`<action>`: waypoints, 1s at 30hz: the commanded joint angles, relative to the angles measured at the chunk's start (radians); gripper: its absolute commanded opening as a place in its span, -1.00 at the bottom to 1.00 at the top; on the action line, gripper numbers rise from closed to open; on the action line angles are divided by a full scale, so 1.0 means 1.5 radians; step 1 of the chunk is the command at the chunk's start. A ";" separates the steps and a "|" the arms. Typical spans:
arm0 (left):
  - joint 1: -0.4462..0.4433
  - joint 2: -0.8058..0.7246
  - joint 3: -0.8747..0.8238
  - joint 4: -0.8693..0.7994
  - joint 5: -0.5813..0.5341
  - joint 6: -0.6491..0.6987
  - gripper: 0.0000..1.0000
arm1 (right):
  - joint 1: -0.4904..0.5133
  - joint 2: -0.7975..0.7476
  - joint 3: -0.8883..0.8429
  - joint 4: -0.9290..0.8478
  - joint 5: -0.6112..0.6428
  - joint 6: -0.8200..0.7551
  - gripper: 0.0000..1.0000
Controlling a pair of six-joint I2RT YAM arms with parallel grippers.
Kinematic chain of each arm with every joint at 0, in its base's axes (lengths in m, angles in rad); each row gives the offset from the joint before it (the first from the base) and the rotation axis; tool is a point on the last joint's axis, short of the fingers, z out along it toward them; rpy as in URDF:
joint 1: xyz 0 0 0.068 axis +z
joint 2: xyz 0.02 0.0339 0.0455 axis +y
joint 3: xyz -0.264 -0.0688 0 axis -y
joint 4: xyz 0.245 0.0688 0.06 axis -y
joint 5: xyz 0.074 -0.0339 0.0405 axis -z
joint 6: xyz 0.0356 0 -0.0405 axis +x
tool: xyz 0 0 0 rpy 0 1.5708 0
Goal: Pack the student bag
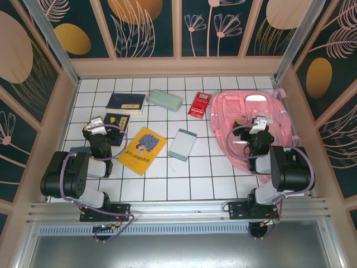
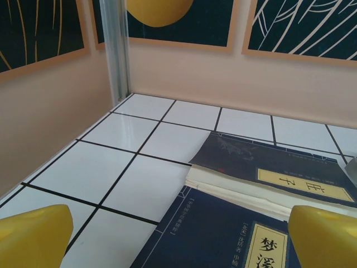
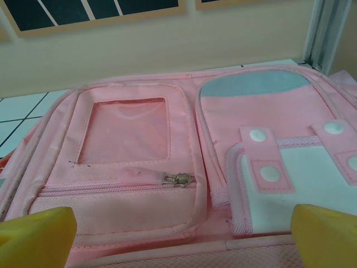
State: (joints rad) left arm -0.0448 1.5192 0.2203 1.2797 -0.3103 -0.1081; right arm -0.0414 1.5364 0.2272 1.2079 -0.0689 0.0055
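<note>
The student bag lies flat on the tiled bench, directly beneath the right tool, whose yellow fingers stand wide apart with nothing between them. The left tool, well to the left of the bag, is spread just as wide and empty, over a dark blue book that has a second one just beyond it.

Between those books and the bag lie a yellow book, a grey notebook, a green case and a red packet just beside the bag.

The front pocket looks zipped, its small pull lying flat against the fabric. The likeliest trouble is the right tool pinching loose cloth instead of the pull, so the whole bag drags across the bench rather than opening. On the left, a grasp at the overlapping books could catch both or shove them away.
</note>
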 commanded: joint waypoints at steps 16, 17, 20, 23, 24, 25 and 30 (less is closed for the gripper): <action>0.003 0.001 -0.003 0.022 0.008 0.007 0.97 | -0.002 0.001 0.012 0.011 0.006 0.005 0.98; 0.003 0.001 -0.002 0.020 0.008 0.007 0.97 | -0.002 0.001 0.011 0.011 0.006 0.004 0.98; 0.003 0.001 -0.002 0.019 0.009 0.005 0.97 | -0.002 0.001 0.012 0.011 0.006 0.004 0.98; 0.003 0.000 -0.002 0.020 0.009 0.006 0.97 | -0.002 0.001 0.012 0.011 0.006 0.005 0.98; 0.003 0.000 -0.003 0.021 0.009 0.006 0.97 | -0.002 0.001 0.012 0.011 0.005 0.004 0.98; 0.003 -0.001 -0.003 0.022 0.009 0.007 0.98 | -0.001 0.001 0.011 0.011 0.006 0.004 0.98; 0.003 -0.088 0.083 -0.205 -0.018 0.001 0.98 | 0.026 -0.009 0.001 0.023 0.105 0.005 0.98</action>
State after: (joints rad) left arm -0.0448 1.4685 0.2504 1.1637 -0.3073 -0.1047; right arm -0.0296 1.5364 0.2272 1.2083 -0.0284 0.0059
